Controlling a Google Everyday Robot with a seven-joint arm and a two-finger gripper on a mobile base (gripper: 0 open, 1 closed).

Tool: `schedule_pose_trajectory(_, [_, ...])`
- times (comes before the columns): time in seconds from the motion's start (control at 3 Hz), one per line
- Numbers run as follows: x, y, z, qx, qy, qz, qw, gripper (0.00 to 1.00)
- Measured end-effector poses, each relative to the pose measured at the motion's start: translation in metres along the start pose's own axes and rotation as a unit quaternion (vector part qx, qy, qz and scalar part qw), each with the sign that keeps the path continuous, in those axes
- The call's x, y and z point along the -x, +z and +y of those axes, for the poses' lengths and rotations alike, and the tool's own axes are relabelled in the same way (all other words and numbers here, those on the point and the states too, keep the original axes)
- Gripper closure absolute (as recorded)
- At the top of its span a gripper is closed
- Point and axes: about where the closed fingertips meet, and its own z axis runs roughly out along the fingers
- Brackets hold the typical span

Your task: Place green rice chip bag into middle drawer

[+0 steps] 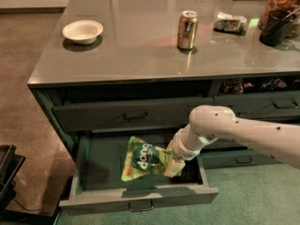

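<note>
The drawer is pulled out, with plenty of bare green floor on its left side. The bag sits right of centre, inside the drawer but tilted, logo facing up and out, and I can't tell if its low edge is on the floor yet. The gripper is down in the drawer at the bag's right edge, and the fingers look clamped on that edge.

What I'd worry about: let go while it's leaning and it could flop against the front wall, or stand tall enough to snag under the top drawer at closing time. The crinkly film might also cling and ride back out with the gripper. And the arm is close to the drawer's right wall, so a sloppy exit could bump it.
</note>
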Motion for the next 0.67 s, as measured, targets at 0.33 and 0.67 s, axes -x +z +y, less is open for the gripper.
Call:
schedule_pose_trajectory(0.33, [-0.021, 0.039, -0.017, -0.006, 0.001, 0.004, 1.0, 1.0])
schedule_pose_trajectory(0.67, [-0.029, 0.067, -0.037, -0.01, -0.005, -0.015, 0.9998, 1.0])
